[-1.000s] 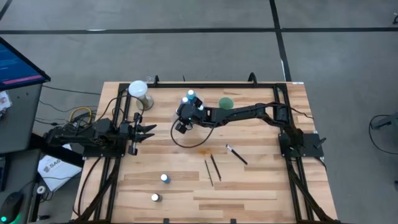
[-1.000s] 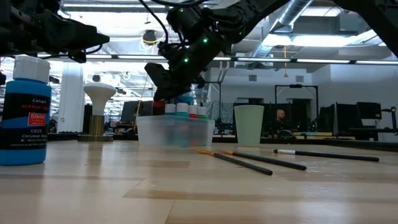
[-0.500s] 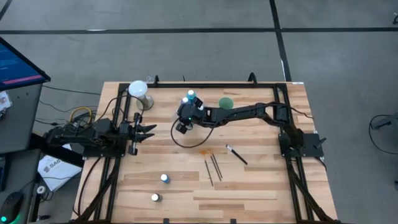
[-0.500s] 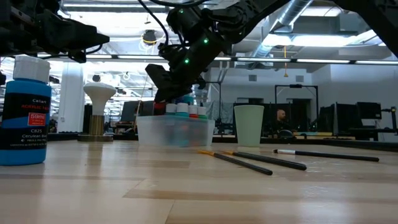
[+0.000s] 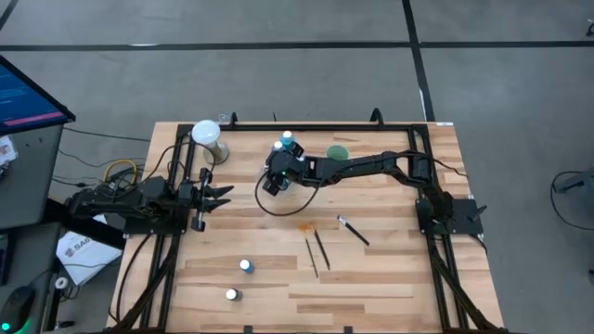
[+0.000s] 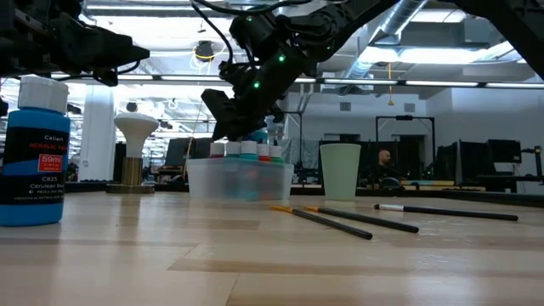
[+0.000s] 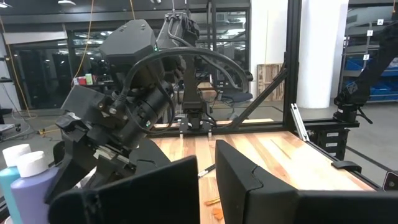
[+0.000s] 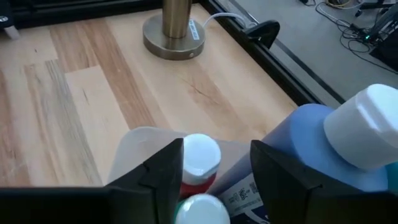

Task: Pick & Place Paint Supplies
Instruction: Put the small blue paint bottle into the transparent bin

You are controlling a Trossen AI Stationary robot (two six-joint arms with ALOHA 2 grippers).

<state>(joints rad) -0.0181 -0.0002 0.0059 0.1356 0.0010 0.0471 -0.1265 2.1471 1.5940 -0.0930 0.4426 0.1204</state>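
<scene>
Nearest you in the low view, a blue bottle (image 6: 32, 151) stands on the table (image 6: 272, 255), with three brushes (image 6: 327, 218) lying farther in. Beyond them, your right arm reaches across from the right edge, forearm stretched level over the table, wrist tipped down over the clear tray (image 6: 240, 178). Your right tool (image 8: 214, 171) hangs with its fingers (image 8: 163, 168) apart just above the white-capped little bottles (image 8: 200, 155) packed in the tray, beside a taller blue bottle (image 8: 317, 146); it grips nothing. Your left tool (image 5: 221, 195) waits at the left side, fingers together, empty. The green cup (image 6: 340, 170) stands past the tray.
</scene>
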